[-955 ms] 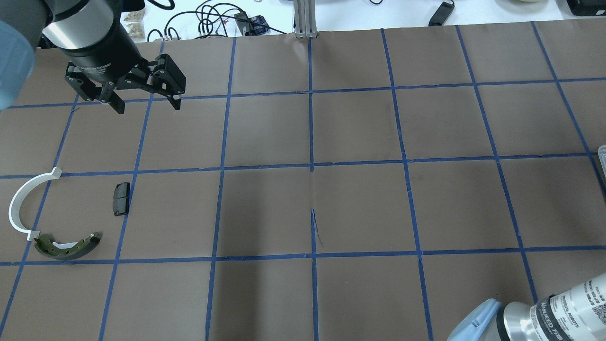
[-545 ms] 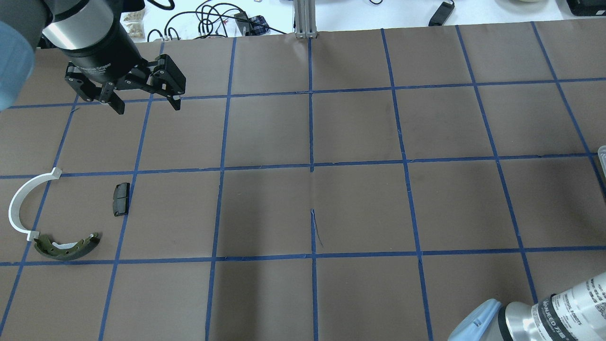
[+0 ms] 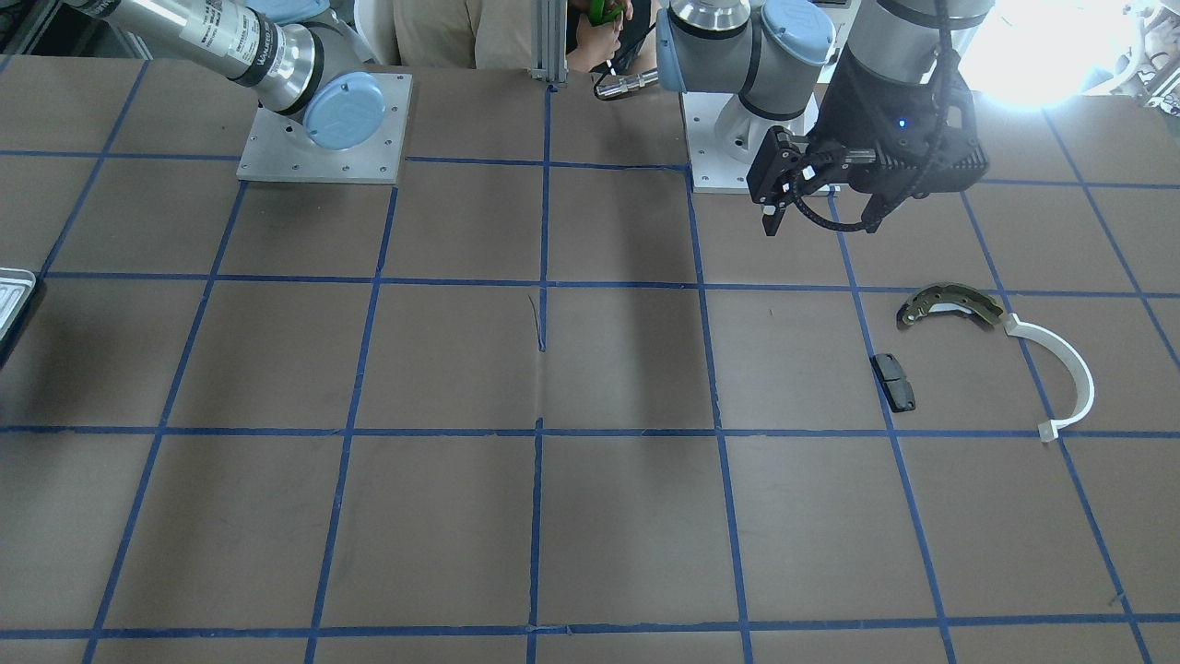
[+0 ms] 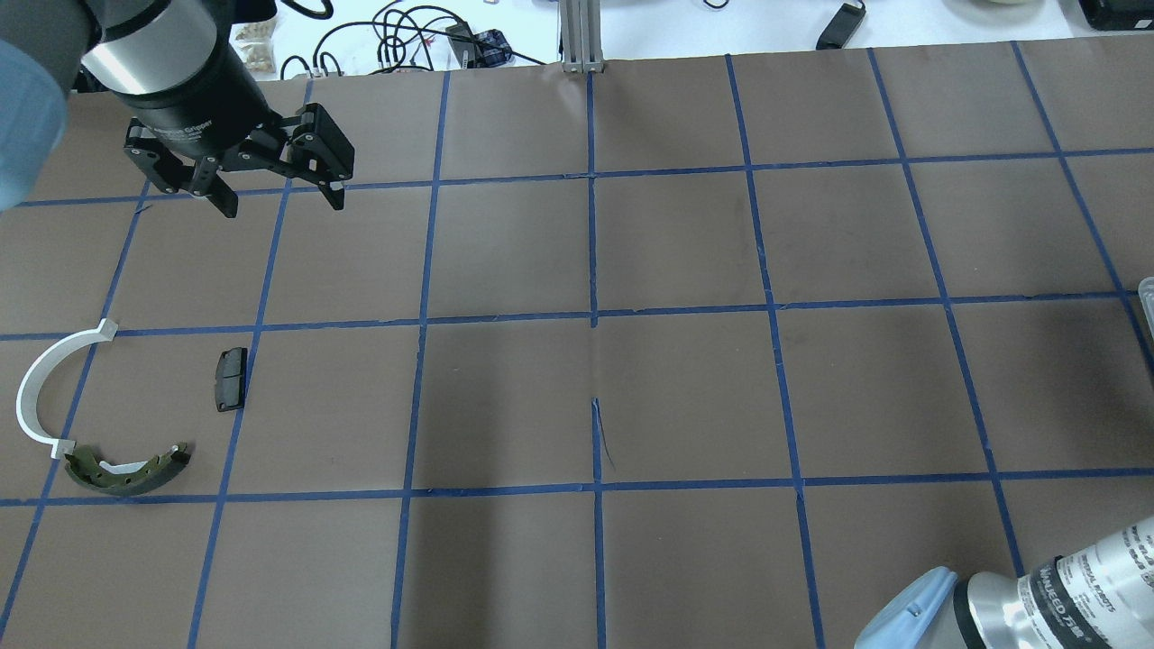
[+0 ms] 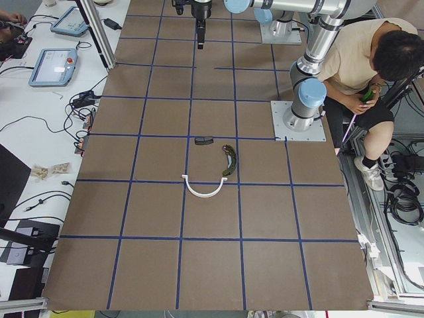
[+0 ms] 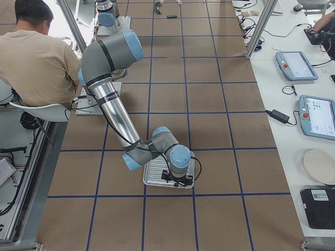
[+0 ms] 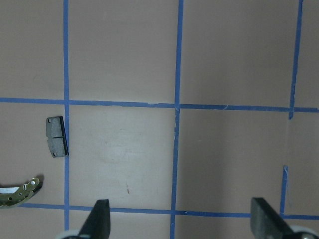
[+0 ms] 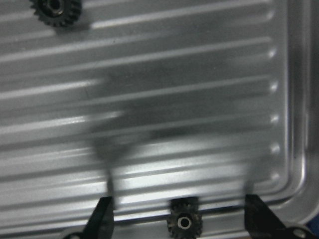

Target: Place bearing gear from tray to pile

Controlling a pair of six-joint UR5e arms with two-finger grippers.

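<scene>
1. Over the last second only the right arm (image 4: 1073,586) has shifted, and only slightly. The left pincer (image 4: 282,205) and the pile have stayed put.
2. The right pincer (image 8: 177,209) hangs low over the tray (image 8: 298,124), fingers apart and gripping nothing. One bearing gear (image 8: 184,221) sits between them, just beside the tray's rim.
3. A second gear (image 8: 54,9) lies further across the tray's floor.
4. The left pincer is spread wide and empty, well apart from the tray.
5. The pile, made up of the brake shoe (image 4: 126,473), white arc (image 4: 36,379) and black pad (image 4: 230,379), lies at the bench (image 4: 685,388) end far from the tray.
6. We judge the small shift to be final alignment. Closing on the gear comes next, and the whole carry is still ahead.
</scene>
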